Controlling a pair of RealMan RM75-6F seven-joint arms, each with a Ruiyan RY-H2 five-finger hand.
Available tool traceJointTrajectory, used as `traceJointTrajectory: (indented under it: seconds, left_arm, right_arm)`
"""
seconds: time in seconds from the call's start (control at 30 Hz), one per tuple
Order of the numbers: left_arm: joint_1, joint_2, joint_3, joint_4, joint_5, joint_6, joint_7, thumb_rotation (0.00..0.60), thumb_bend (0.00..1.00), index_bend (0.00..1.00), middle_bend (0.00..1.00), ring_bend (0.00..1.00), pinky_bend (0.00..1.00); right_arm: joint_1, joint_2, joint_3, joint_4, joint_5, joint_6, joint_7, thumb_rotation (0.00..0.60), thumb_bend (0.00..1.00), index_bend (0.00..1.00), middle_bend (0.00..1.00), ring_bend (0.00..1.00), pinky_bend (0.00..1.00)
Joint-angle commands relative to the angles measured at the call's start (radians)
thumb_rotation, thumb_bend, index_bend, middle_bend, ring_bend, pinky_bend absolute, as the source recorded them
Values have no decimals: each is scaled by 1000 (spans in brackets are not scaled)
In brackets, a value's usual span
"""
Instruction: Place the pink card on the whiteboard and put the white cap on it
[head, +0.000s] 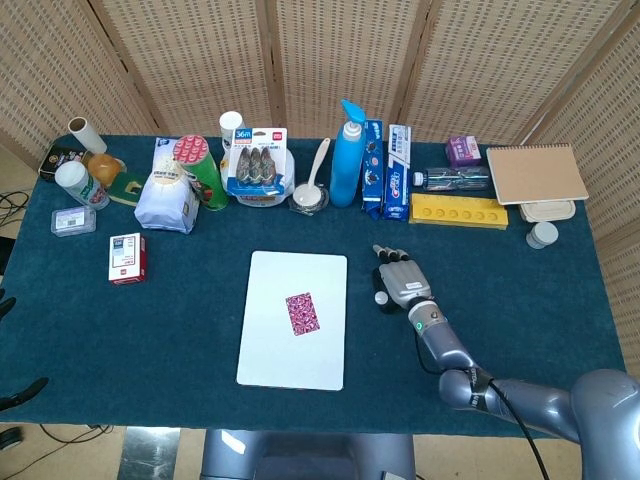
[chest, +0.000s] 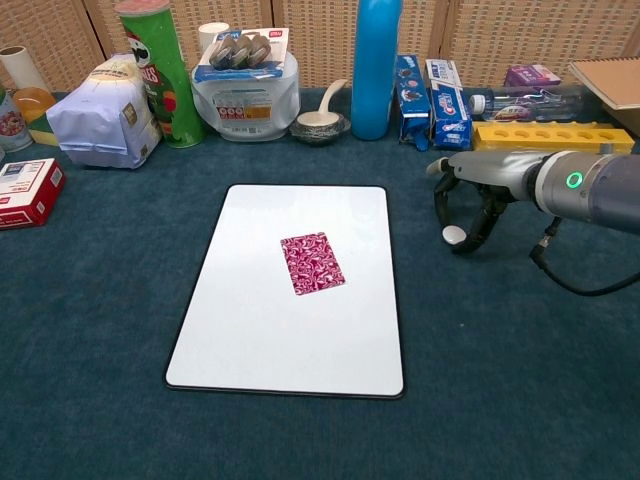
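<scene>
White cap (chest: 453, 235) between right fingers (chest: 440, 207)

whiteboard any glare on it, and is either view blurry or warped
Head view: the white rectangular whiteboard looks evenly lit, without glare, and the picture is sharp. Chest view: the board tapers with perspective, a soft sheen but no hot spot; the patterned pink card and the right hand over the small white cap are in focus.

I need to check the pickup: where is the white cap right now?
In the chest view the white cap lies on the blue cloth just right of the whiteboard, under the right hand, whose fingers reach down around it.
</scene>
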Motion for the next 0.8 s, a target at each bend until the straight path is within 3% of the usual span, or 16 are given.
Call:
traceJointTrajectory:
  seconds: [0.03,0.43,0.8]
  left_arm:
    - [0,0,0,1,1,1,0,600,43,0,0,0,50]
    - [0,1,0,1,1,1,-2,600,44,0,0,0,50]
    - [2,2,3,5,8,6,-9,600,43,0,0,0,50]
  right_arm:
    - [0,4,1,-6,2,3,-1,600,308,536,10,0,61]
    - [14,31,8,-97,-5,34,-29,600,311,541,12,0,62]
    - [73,7,77,-235,91,66,-46,600,316,541,12,0,78]
